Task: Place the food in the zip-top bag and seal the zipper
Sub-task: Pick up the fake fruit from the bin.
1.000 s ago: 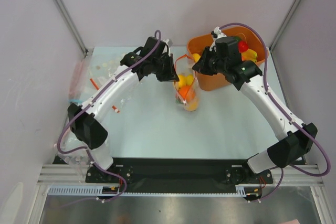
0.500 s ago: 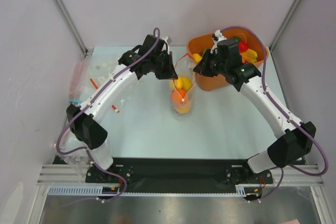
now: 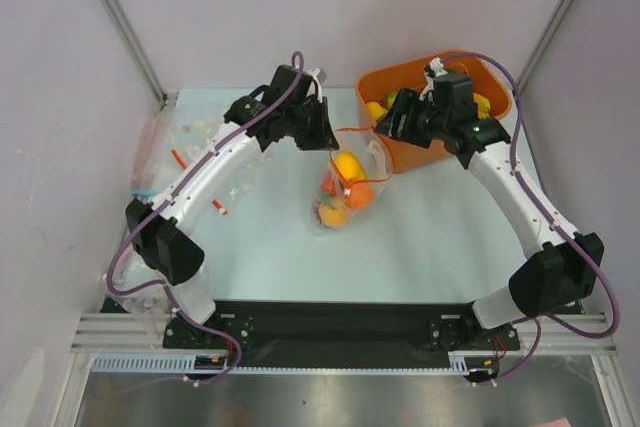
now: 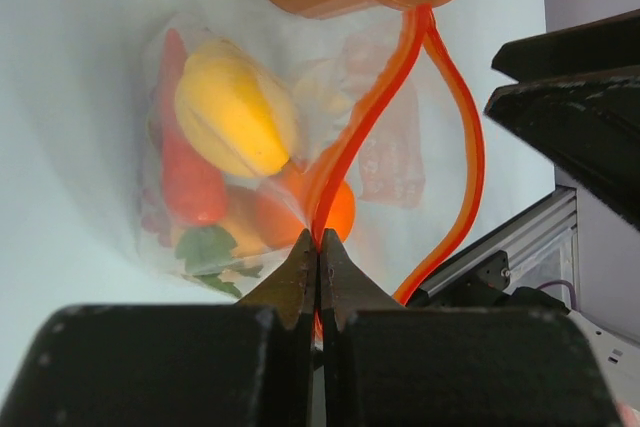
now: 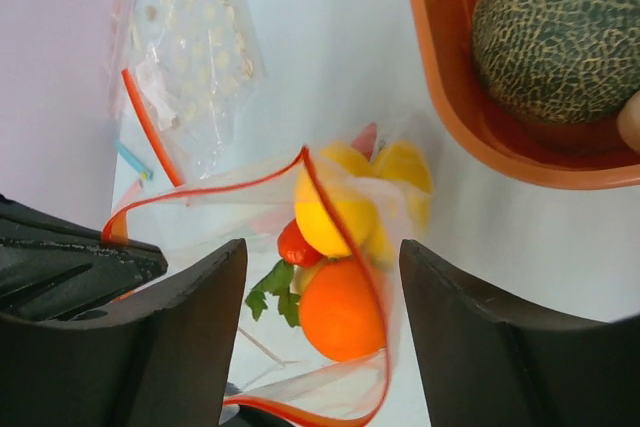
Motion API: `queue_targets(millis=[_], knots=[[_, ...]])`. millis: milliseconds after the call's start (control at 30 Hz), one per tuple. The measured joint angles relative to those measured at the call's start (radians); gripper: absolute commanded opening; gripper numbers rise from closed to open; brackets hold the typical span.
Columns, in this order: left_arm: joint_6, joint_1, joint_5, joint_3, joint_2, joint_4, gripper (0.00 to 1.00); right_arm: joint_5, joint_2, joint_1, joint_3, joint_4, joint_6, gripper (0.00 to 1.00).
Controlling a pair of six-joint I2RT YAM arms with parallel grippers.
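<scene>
The zip-top bag point(image 3: 345, 187) lies slumped mid-table, its mouth gaping. Inside it is food: a yellow mango point(image 4: 235, 117), an orange point(image 5: 340, 312), a red chili point(image 5: 298, 245) and a leafy carrot point(image 4: 190, 187). My left gripper point(image 3: 325, 137) is shut on the red-orange zipper point(image 4: 370, 117), pinching the strip at the fingertips point(image 4: 318, 247). My right gripper point(image 3: 385, 125) stands open above the bag's mouth, beside the orange tub point(image 3: 400, 159). Its fingers point(image 5: 200, 287) are wide apart and touch nothing. The zipper's two sides point(image 5: 200, 192) are spread apart.
The orange tub point(image 5: 450, 77) holds a netted melon point(image 5: 560, 37) and more toy pieces point(image 3: 480, 102). Other clear bags point(image 3: 190, 137), one with small pale bits point(image 5: 195, 57), lie at the left. Enclosure posts and walls stand on both sides.
My right gripper opened and let go of the bag's rim, pulling back right over the tub. The bag sagged down and toward the left. The left gripper stayed shut on the zipper.
</scene>
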Motion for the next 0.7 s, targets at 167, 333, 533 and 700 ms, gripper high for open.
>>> queue_targets(millis=[167, 333, 533, 700], knots=[[-0.001, 0.010, 0.007, -0.002, 0.000, 0.008, 0.00, -0.033, 0.000, -0.069, 0.024, -0.011, -0.009, 0.71], [-0.001, 0.014, 0.010, -0.002, 0.000, 0.014, 0.00, -0.049, 0.000, -0.156, 0.059, -0.014, -0.023, 0.70], [0.001, 0.021, 0.008, -0.002, 0.000, 0.014, 0.00, -0.012, 0.068, -0.227, 0.188, -0.052, -0.021, 0.70], [0.013, 0.021, -0.008, -0.002, 0.000, 0.011, 0.00, 0.093, 0.173, -0.259, 0.286, -0.071, 0.009, 0.72]])
